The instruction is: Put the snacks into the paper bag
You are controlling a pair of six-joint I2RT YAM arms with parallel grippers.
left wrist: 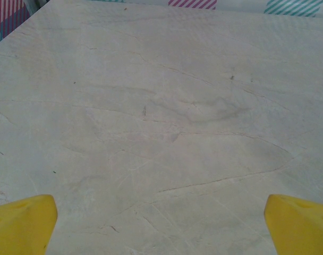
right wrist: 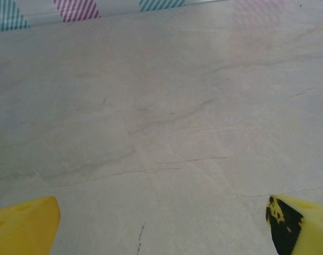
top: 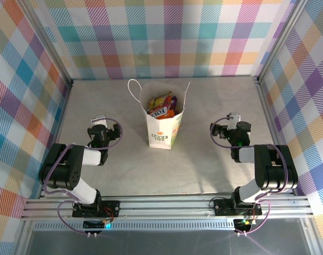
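Snacks (top: 161, 106) all inside paper bag (top: 164, 130); left claw (left wrist: 160, 226) and right claw (right wrist: 161, 226) apart, empty; looks done, nothing to pick.

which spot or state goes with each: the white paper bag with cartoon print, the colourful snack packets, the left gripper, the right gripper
Things:
1 white paper bag with cartoon print
2 colourful snack packets
3 left gripper
4 right gripper

Matches:
a inside the bag
b open, over bare table left of the bag
c upright mid-table
d open, over bare table right of the bag

Pairs: 1-c, 2-a, 3-b, 4-d
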